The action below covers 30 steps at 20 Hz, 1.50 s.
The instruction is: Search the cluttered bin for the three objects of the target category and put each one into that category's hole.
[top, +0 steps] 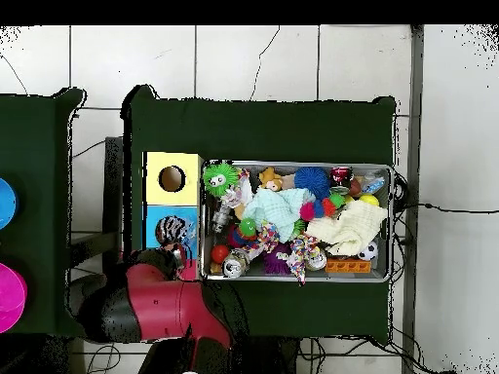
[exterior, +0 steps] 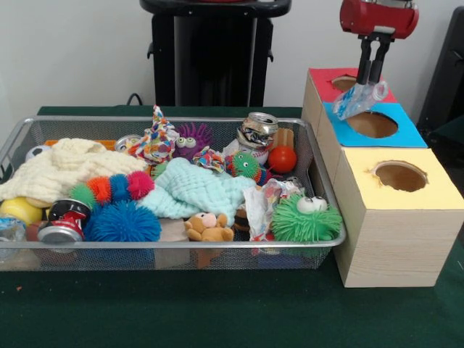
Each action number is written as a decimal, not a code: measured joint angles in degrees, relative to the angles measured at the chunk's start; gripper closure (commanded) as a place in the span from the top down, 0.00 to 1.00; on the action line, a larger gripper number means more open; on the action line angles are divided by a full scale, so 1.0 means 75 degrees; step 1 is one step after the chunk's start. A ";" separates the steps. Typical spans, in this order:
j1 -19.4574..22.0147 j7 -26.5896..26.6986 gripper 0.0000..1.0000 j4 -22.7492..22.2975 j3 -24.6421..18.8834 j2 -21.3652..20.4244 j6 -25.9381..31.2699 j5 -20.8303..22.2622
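A silver wire mesh bin (exterior: 22,134) sits on the dark green bench (exterior: 217,308), packed full of toys and scraps. At its left end lie a cream knitted cloth (exterior: 61,165), a round yellow ball (exterior: 19,210) and a crushed red and black drink can (exterior: 64,221). Next comes a spiky blue rubber ball (exterior: 123,221), then a pale mint cloth (exterior: 192,190) in the middle with a small brown teddy bear (exterior: 206,228) in front of it. Toward the right are a dented silver can (exterior: 257,130), a smooth red ball (exterior: 283,159) and a fuzzy green ball with googly eyes (exterior: 304,219).

Just beside the bin stands a long wooden box (exterior: 395,239) with three round holes, topped red (exterior: 322,80), blue (exterior: 406,134) and yellow (exterior: 442,192).

The red and black gripper (exterior: 370,76) hangs above the box. Its jaws are clamped on a crumpled clear plastic bottle (exterior: 359,99), which hangs over the line where red meets blue.
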<state>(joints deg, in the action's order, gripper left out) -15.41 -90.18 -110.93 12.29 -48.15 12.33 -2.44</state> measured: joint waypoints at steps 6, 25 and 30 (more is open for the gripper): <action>-0.0223 -0.0027 0.00 -0.0173 0.0053 0.0108 0.0000 -0.0157; -0.0946 -0.0050 0.00 -0.0215 0.0378 0.0171 0.0000 -0.0786; -0.0936 -0.0050 0.00 -0.0214 0.0379 0.0215 0.0000 -0.0920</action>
<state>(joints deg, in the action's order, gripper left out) -22.42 -90.56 -112.53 15.13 -46.53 12.33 -9.34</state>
